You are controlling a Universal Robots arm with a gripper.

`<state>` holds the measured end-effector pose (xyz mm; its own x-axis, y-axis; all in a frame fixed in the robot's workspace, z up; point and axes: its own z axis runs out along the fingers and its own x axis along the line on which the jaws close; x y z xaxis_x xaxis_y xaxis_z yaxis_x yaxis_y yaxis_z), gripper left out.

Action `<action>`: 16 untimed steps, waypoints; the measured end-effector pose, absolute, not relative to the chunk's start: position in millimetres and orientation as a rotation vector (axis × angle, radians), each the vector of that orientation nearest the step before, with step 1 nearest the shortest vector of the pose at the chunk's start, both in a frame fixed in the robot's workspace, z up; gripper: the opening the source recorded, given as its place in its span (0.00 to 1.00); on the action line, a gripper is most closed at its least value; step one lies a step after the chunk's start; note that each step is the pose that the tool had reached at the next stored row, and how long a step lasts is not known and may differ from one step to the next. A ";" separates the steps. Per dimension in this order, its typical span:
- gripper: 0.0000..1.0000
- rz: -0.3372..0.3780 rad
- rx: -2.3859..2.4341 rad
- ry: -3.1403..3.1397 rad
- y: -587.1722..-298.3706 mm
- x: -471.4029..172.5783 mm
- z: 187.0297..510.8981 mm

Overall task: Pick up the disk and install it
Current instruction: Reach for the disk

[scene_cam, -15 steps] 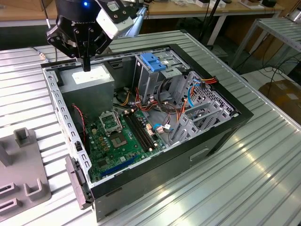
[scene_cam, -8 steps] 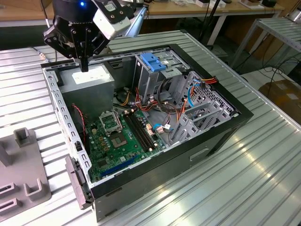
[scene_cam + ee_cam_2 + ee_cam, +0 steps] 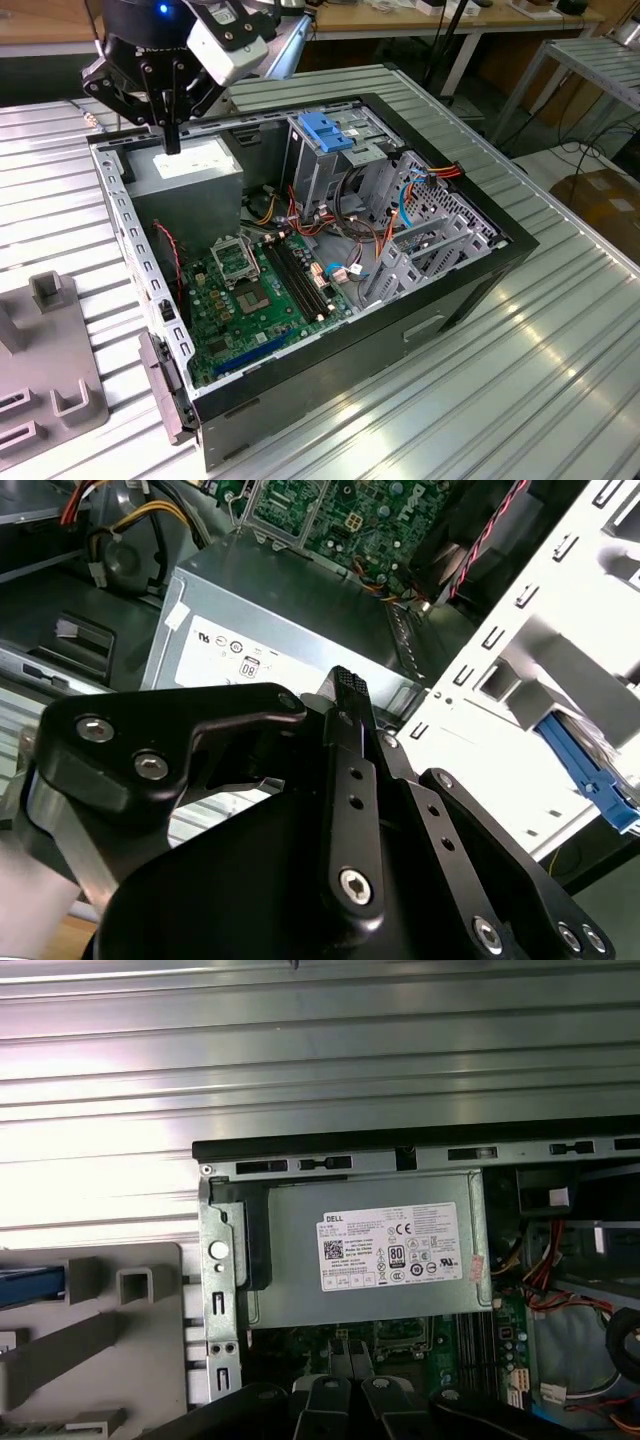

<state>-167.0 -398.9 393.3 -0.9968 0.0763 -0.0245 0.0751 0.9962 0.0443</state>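
Note:
My gripper (image 3: 172, 143) hangs over the back corner of the open computer case (image 3: 470, 275), just above the grey power supply (image 3: 195, 165). Its two black fingers are pressed together with nothing between them, as both wrist views show (image 3: 346, 680) (image 3: 350, 1352). Of the disk I see just a strip of its blue rail (image 3: 28, 1285), lying in the grey fixture (image 3: 110, 1330) outside the case; the second wrist view shows this blue rail (image 3: 590, 772) beyond the case's side wall. The gripper is well away from it.
A fixed blue bracket (image 3: 325, 130) tops the metal drive cage (image 3: 335, 170) in the middle of the case. The green motherboard (image 3: 255, 295) and loose cables (image 3: 345, 235) lie on the case floor. The grey fixture (image 3: 45, 370) stands on the slatted metal table (image 3: 520, 380) at the exterior view's left.

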 end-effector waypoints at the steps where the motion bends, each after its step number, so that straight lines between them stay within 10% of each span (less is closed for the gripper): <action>1: 0.10 0.068 0.118 3.112 -398.9 -167.8 393.3; 16: 0.10 0.068 0.118 3.112 -398.9 -190.0 393.3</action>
<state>-190.0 -398.9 393.3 -0.9968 0.0763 -0.0245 0.0751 0.9962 0.0444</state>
